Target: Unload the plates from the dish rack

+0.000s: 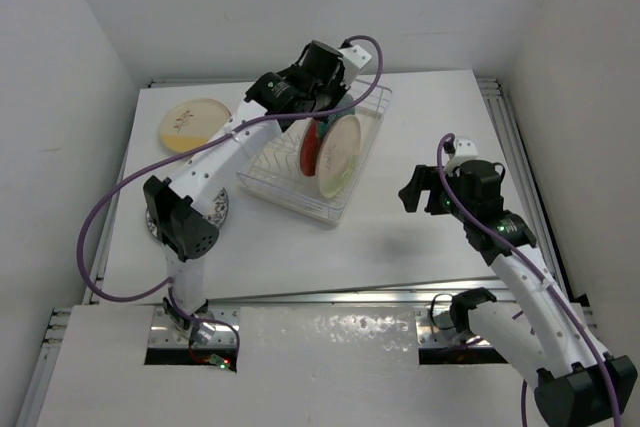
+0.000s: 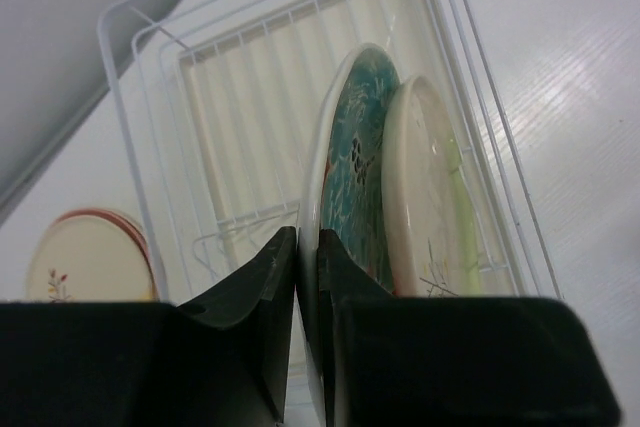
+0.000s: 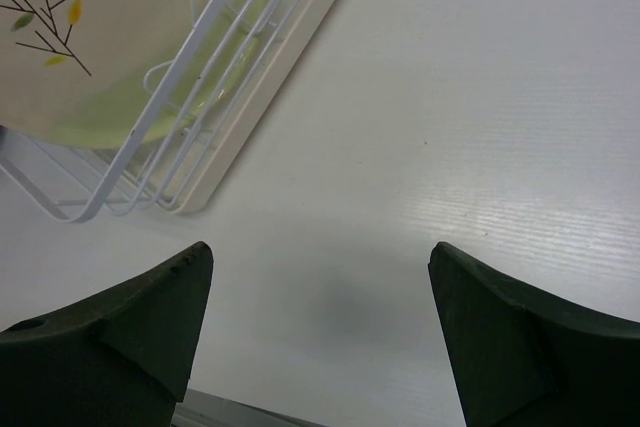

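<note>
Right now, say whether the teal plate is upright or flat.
Upright: teal plate on edge in the rack, left gripper pinching its rim.

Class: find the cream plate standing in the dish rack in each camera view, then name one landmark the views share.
Top external: cream plate at centre, right of the red-and-teal plate.
Left wrist: right of centre, beside that plate.
Right wrist: top-left corner.
Shared landmark: the dish rack.
</note>
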`<state>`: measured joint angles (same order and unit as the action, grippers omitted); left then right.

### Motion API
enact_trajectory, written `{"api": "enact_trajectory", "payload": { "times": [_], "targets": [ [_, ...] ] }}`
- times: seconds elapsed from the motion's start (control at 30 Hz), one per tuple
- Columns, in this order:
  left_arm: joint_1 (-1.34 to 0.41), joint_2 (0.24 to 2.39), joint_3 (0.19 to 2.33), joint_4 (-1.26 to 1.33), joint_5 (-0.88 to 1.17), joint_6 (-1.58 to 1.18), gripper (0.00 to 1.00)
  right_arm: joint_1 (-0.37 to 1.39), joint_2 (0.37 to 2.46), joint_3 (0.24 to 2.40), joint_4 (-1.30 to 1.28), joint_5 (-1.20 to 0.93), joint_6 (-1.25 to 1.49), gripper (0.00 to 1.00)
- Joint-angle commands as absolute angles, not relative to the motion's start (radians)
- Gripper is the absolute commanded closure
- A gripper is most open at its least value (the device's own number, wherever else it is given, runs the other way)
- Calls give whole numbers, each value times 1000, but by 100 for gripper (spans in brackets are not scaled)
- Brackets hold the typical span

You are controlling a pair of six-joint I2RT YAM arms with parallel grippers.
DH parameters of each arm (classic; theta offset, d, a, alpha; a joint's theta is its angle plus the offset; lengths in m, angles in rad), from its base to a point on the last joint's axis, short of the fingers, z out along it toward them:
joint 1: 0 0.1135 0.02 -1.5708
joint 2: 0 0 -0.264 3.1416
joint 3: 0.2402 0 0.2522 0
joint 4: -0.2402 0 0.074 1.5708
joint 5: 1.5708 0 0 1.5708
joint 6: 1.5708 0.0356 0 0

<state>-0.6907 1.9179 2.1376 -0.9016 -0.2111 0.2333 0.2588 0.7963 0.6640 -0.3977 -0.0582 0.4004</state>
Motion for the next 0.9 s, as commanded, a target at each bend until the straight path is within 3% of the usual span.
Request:
{"api": "enact_trajectory", "payload": {
  "times": [0.0,0.87],
  "targets": [
    [-706,1778,2227,-747,-244,299,100,265,788,695,-380,-51,420,13],
    [-707,1764,2295,-528,-454,465,100,265,804,686,-336,-74,437,13]
  ]
}}
